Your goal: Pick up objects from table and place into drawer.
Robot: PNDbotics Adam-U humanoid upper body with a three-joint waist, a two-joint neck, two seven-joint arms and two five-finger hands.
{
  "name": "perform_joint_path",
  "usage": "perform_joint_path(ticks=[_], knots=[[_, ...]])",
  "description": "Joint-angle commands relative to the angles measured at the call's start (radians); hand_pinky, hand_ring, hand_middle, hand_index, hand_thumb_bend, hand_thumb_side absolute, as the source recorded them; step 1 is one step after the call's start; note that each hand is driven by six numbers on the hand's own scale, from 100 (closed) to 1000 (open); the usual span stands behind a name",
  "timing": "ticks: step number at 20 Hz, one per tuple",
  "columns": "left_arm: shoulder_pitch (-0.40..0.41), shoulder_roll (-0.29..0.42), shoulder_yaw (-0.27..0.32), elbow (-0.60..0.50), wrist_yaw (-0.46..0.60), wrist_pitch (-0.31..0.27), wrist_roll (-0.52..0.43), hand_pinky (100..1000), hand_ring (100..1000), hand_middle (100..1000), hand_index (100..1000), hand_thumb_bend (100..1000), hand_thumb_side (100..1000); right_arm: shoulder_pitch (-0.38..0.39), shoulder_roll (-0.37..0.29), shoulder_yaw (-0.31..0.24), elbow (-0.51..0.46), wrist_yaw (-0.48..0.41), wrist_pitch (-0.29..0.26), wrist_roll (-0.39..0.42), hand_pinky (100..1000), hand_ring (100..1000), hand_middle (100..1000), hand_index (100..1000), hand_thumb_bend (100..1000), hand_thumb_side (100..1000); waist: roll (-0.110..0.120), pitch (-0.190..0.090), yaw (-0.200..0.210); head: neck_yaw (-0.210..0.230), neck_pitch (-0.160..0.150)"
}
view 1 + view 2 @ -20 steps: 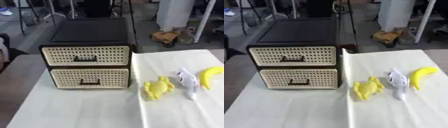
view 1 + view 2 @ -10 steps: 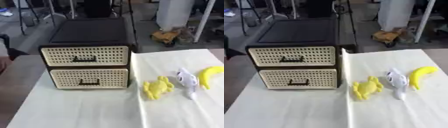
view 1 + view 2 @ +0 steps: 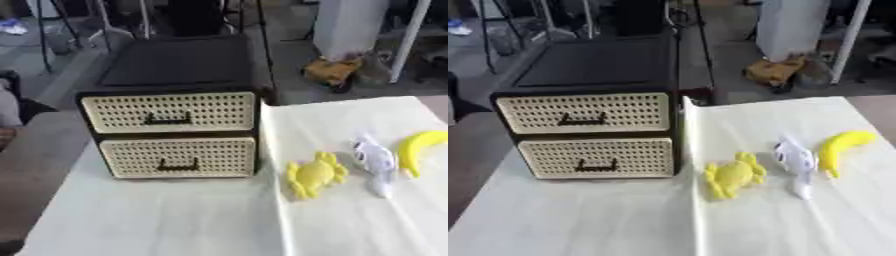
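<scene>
Standing toward the left of the counter [image 3: 157, 220], a two-drawer cabinet [image 3: 175, 75] with a dark frame and flat dark top faced the camera. Its top drawer [image 3: 171, 112] and bottom drawer [image 3: 179, 157] both had cream perforated fronts, each with a small dark handle at the middle, and both sat flush with the frame, closed.

A pale cloth [image 3: 754, 225] covered the counter, with a raised fold running from the cabinet's right front corner toward the near edge. To the right of that fold lay three toys in a row, well apart from the drawers. Nearest the cabinet was a yellow crab-shaped toy [image 3: 313, 174], flat on the cloth with its claws spread. Just beside it to the right lay a white toy animal [image 3: 374, 161], long and narrow, its thin end pointing toward the near edge; what kind of creature it was could not be made out. Farther right again, close to the white toy, a yellow banana [image 3: 840, 146] rested on its side, curving up toward the far right.

Neither of the robot's hands showed in either eye view, so the state of the fingers could not be told. Nothing was touching any of the three toys.

Beyond the counter, on the floor, sat a yellowish-brown object [image 3: 332, 72] near a white post [image 3: 348, 25].
</scene>
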Motion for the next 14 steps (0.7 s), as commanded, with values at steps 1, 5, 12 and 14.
perform_joint_path(ticks=[1, 5, 12, 14], knots=[[-0.024, 0.080, -0.011, -0.013, 0.053, 0.019, -0.059, 100, 100, 100, 925, 100, 590, -0.013, -0.028, -0.003, -0.016, -0.013, 0.003, 0.004, 717, 838, 794, 911, 100, 1000, 0.000, -0.016, -0.003, 0.005, 0.004], [-0.071, 0.124, -0.026, -0.013, 0.153, 0.060, -0.105, 100, 100, 100, 898, 100, 393, -0.013, -0.024, 0.000, -0.016, -0.017, 0.008, 0.010, 718, 839, 791, 911, 100, 1000, 0.003, -0.018, -0.005, 0.008, 0.005], [-0.158, 0.202, -0.058, -0.013, 0.272, 0.141, -0.122, 100, 100, 100, 960, 100, 301, -0.016, -0.019, 0.004, -0.016, -0.029, 0.017, 0.022, 719, 840, 791, 911, 100, 1000, 0.009, -0.021, -0.012, 0.019, 0.005], [-0.176, 0.219, -0.066, -0.013, 0.301, 0.148, -0.158, 100, 100, 100, 935, 100, 295, -0.017, -0.018, 0.006, -0.016, -0.033, 0.020, 0.024, 719, 840, 790, 910, 100, 1000, 0.011, -0.022, -0.014, 0.022, 0.005]])
